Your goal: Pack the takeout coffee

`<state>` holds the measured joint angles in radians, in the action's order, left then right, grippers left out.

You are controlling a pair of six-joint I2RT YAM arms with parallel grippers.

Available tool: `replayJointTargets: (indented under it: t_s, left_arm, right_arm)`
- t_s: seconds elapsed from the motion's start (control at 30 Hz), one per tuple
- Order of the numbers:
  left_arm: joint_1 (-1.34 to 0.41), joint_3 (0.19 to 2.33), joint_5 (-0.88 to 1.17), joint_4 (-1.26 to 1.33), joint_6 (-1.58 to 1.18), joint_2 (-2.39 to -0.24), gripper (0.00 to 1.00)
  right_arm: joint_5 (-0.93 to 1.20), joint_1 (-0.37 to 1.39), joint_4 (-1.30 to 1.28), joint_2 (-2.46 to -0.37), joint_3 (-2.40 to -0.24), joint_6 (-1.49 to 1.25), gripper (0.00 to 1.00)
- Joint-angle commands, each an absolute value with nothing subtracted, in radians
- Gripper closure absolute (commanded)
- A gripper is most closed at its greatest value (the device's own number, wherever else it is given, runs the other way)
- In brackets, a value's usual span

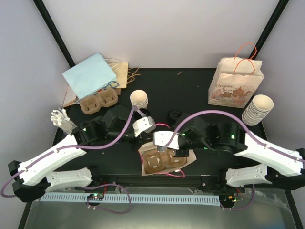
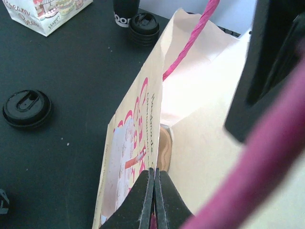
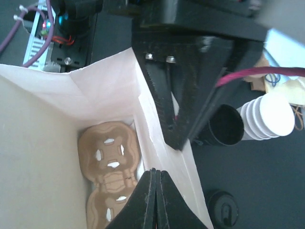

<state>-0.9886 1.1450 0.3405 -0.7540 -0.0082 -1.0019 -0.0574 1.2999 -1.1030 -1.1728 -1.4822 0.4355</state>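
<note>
A white paper bag stands open near the table's front edge, with a brown cup carrier lying in its bottom. The carrier shows empty cup holes in the right wrist view. My left gripper is shut on the rim of the bag's printed wall, where a pink handle rises. My right gripper is shut on nothing, by the bag's white inner wall. From above, the left gripper and right gripper meet over the bag's far rim.
A second carrier, a paper cup and a blue bag sit at the back left. A printed bag and stacked white cups are at the right. A black cup and black lids lie near the bag.
</note>
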Motion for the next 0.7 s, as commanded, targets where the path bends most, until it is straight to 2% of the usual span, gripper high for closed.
replayJointTargets:
  t_s: [0.0,0.13,0.37,0.5,0.57,0.67]
  left_arm:
    - [-0.991,1.157,0.317,-0.778,-0.003,-0.976,0.98]
    - [-0.991,1.155,0.303,-0.793,-0.007,-0.963,0.98]
    - [-0.991,1.167,0.271,-0.862,-0.021,-0.914,0.98]
    - [-0.991,1.171,0.233,-0.920,-0.033,-0.868,0.99]
    - [-0.991,1.177,0.202,-0.959,-0.044,-0.846,0.98]
    - [-0.991,1.191,0.138,-1.036,-0.075,-0.814,0.98]
  right_arm:
    - [-0.066,1.296,-1.078,-1.114,-1.500,0.390,0.99]
    - [-0.063,1.289,-1.049,-1.078,-1.511,0.322,0.96]
    - [-0.202,1.217,-0.971,-1.040,-1.550,0.027,0.75]
    - [-0.322,1.215,-1.014,-1.055,-1.588,-0.118,0.55]
    - [-0.377,1.213,-1.037,-1.062,-1.595,-0.167,0.49]
    - [-0.443,1.209,-1.038,-1.063,-1.578,-0.225,0.29]
